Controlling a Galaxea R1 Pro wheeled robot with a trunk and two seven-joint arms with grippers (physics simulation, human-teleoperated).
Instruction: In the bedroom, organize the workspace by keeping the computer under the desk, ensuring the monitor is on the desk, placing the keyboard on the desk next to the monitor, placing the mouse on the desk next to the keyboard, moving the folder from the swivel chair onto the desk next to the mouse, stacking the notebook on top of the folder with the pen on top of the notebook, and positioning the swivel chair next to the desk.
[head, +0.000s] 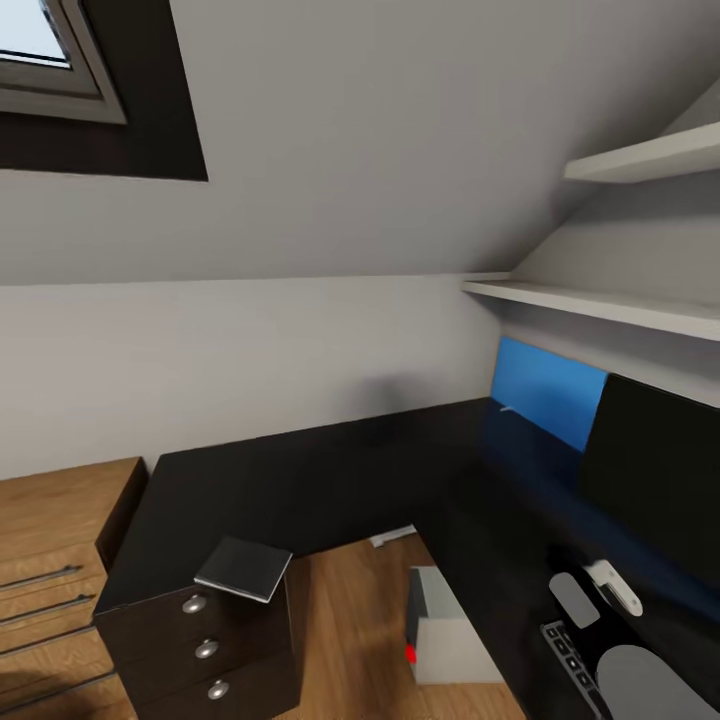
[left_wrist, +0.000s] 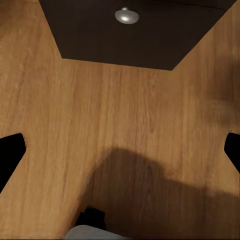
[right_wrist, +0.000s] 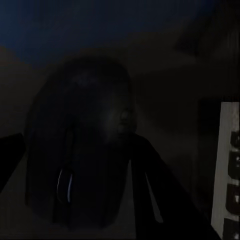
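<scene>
The black desk (head: 300, 480) runs along the wall and turns toward me on the right. The black monitor (head: 660, 480) stands on that right wing. In front of it lies the keyboard (head: 572, 662), whose edge (right_wrist: 231, 170) appears close up. My right gripper (head: 600, 590) hovers by the keyboard, closed on the dark mouse (right_wrist: 80, 150). The grey computer (head: 445, 630) stands under the desk, its red light showing. A thin dark notebook (head: 243, 568) lies on the drawer unit (head: 205, 650). My left gripper (left_wrist: 120, 150) hangs open above the floor. Folder, pen and swivel chair are out of view.
A wooden dresser (head: 60, 560) with bar handles stands left of the drawer unit. A blue wall panel (head: 545, 395) sits behind the monitor, with white shelves (head: 600, 300) above. A drawer knob (left_wrist: 126, 16) and wood floor (left_wrist: 120, 100) lie ahead of the left gripper.
</scene>
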